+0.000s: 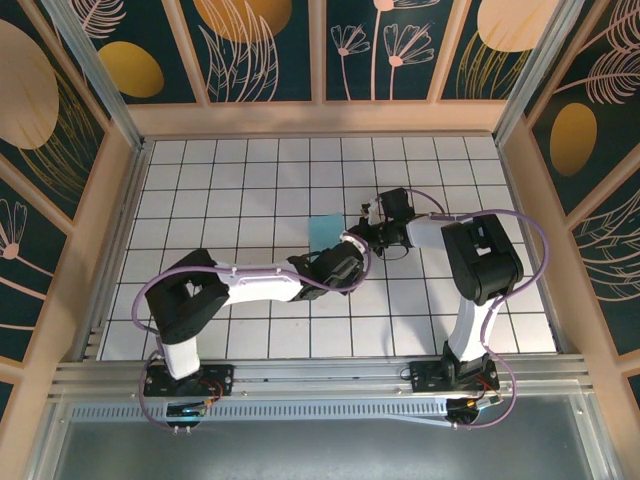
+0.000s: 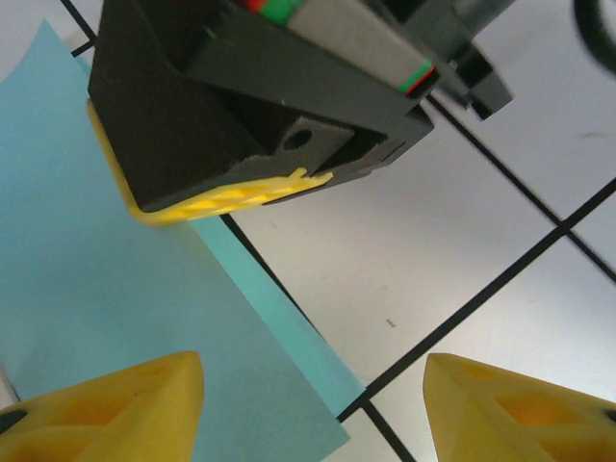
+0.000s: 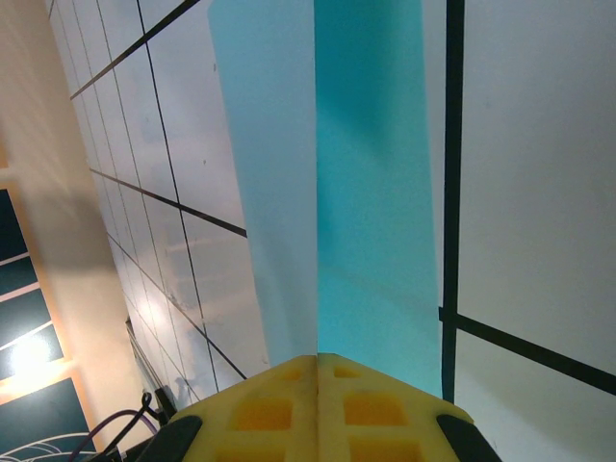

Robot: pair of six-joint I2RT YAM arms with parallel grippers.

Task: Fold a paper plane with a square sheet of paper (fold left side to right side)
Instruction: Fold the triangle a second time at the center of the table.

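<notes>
The square sheet of paper [image 1: 322, 231] lies on the white grid table near the middle, light blue and folded over on itself. In the left wrist view a narrow paler strip of the paper's [image 2: 144, 289] lower layer sticks out along its right edge. My right gripper [image 1: 366, 222] is shut, and its yellow fingertips [image 2: 231, 197] hold up the edge of the paper's upper layer. From the right wrist the paper [image 3: 371, 173] stretches away from the right gripper [image 3: 316, 360]. My left gripper [image 2: 313, 414] is open just beside it, one finger over the paper's corner and the other over bare tile, holding nothing.
Both arms reach in to the table's middle and their wrists nearly touch, the left one [image 1: 335, 265] just in front of the right one [image 1: 395, 215]. Wooden walls [image 1: 320, 118] ring the grid table [image 1: 230, 180].
</notes>
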